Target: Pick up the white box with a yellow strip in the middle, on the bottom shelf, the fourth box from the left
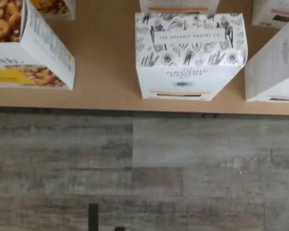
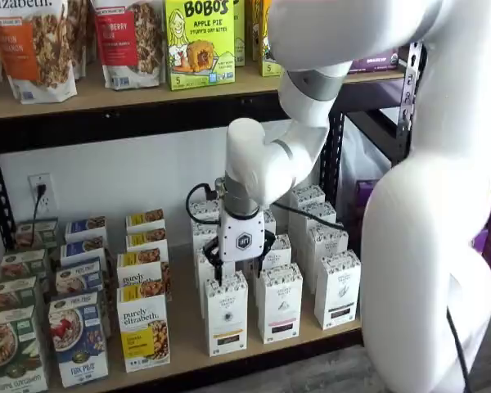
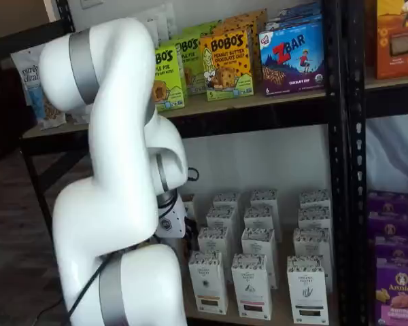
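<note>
The bottom shelf (image 2: 254,348) carries boxes in front-facing rows, so each front box can be reached from above. The white box (image 2: 227,313) stands at the front edge, behind the fingers (image 2: 239,264), which hang over the floor, spread wide, holding nothing.

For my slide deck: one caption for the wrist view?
Looking down on the white box at the bottom shelf front edge, a granola box beside it, plank floor below.
</note>
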Controlling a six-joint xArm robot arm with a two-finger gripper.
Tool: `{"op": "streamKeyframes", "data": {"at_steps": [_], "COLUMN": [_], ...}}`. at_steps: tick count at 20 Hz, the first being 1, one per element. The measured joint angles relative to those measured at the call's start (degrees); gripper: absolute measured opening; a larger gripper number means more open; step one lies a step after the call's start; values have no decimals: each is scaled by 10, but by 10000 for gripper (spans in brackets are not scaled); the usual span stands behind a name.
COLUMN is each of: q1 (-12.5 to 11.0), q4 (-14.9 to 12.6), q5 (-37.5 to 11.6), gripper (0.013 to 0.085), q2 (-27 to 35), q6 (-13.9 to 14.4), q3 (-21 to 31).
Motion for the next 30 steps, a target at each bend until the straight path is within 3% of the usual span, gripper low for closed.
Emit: {"op": "streamKeyframes", "data": {"at_steps": [3, 6, 16, 21, 30], "q1": [-10, -19, -28, -33, -36], "q4": [7, -12, -16, -29, -27], "q5": [-10, -8, -39, -34, -34], "gripper": [850, 850, 850, 850, 850], "q2": [24, 50, 135, 170, 225], "q6": [-16, -7, -13, -6, -10], "q3": [-14, -36, -104, -142, -198]}}
